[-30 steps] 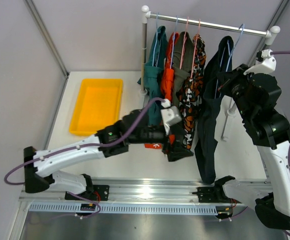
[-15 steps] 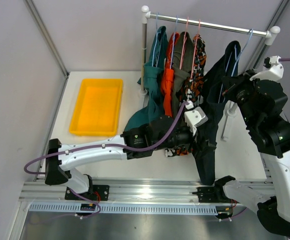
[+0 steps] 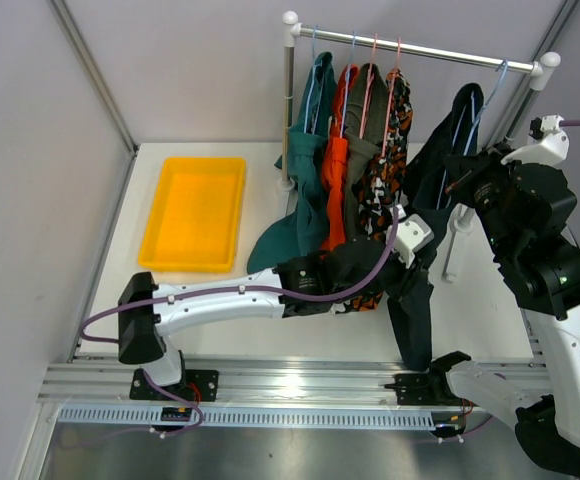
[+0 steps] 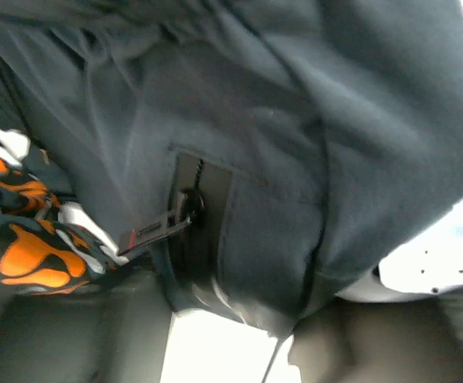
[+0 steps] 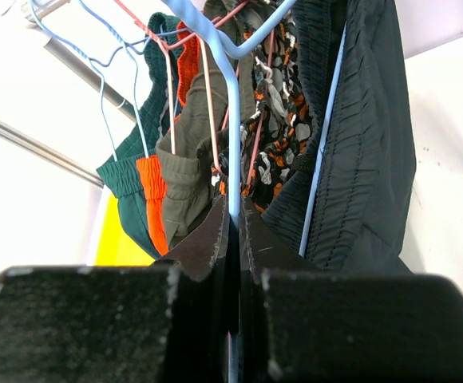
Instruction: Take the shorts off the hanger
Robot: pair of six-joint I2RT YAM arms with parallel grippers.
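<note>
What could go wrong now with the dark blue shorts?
The right gripper pinches only a thin wire of the blue hanger, so a hard tug might slip it loose. The left gripper is pressed into the navy shorts right beside the camouflage shorts, so it may drag those along too.

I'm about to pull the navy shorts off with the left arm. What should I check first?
1. Right gripper shut on hanger: ok.
2. Hanger hooked on rail: ok.
3. Left gripper at navy shorts: ok.
4. Left gripper clamped on the fabric: not ok, fingers apart.
5. Camo shorts out of the left gripper's way: cannot tell.
6. Tray empty: ok.
</note>
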